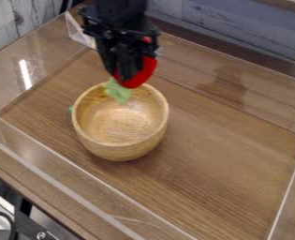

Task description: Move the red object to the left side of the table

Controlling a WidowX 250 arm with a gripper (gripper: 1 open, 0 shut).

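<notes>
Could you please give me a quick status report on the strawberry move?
Gripper shut on the red object, carried aloft. Wooden bowl directly beneath the load. Left side of table not reached yet.

Setting: robot test bench, laboratory type. Evidence: brown wood-grain table (225,159) enclosed by clear acrylic walls (62,183), forming a fenced work cell; small clear acrylic stand (77,28) at the far-left corner of the table; grey plank wall (237,19) behind the table; black robot arm (112,19) reaching down over the table.
</notes>
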